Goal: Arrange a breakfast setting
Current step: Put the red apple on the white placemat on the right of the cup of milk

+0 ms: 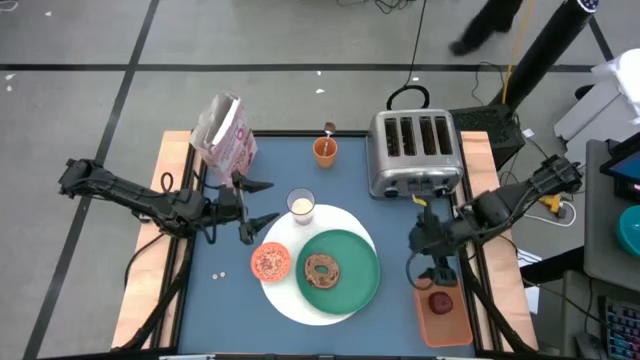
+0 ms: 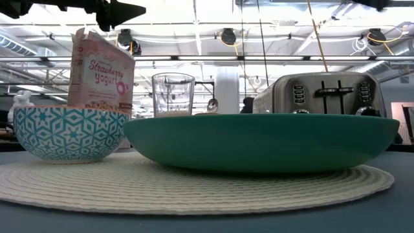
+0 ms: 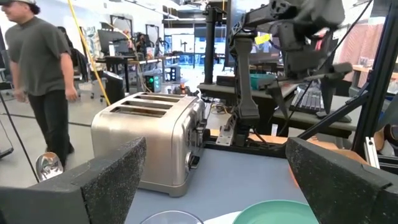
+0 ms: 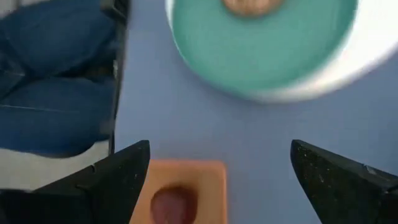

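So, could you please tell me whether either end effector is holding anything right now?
Nothing is held. The left end effector is open above the table near the glass of milk; the right end effector is open above the dark red fruit.

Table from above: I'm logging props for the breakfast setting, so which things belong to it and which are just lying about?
Setting: white mat, green plate, bagel, patterned bowl, glass of milk, cereal box, orange cup, dark red fruit.
Lying about: toaster, orange tray.

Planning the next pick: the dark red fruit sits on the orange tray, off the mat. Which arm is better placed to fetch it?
The right arm. Its open end effector hovers right by the fruit on the tray; the left end effector is across the table.
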`<action>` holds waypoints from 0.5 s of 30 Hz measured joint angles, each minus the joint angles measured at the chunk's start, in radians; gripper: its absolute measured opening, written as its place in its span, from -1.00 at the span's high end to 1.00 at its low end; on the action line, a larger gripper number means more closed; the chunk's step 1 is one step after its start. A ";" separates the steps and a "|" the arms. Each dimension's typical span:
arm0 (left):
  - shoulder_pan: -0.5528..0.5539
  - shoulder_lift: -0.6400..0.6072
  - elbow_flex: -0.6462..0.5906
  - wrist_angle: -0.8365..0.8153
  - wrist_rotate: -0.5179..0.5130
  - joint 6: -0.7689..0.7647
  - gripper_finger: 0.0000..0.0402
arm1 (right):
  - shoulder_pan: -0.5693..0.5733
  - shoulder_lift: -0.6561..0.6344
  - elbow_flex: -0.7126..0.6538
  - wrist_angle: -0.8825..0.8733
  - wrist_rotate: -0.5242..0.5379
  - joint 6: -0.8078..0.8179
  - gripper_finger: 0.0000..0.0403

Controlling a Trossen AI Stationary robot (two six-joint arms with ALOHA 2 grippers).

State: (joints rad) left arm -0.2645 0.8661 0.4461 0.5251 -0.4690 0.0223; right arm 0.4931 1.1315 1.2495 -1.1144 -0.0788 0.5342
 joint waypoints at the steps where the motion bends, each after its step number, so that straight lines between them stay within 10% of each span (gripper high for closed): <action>1: 0.000 0.000 0.000 0.000 0.000 0.000 -0.95 | 0.019 0.003 0.000 -0.034 0.000 0.060 -0.89; 15: 0.000 0.000 0.000 0.000 0.000 -0.002 -0.95 | 0.280 0.030 -0.177 0.002 -0.047 0.530 -0.89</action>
State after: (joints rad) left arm -0.2643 0.8661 0.4461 0.5251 -0.4690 0.0199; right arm 0.7735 1.1618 1.0722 -1.1122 -0.1254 1.0640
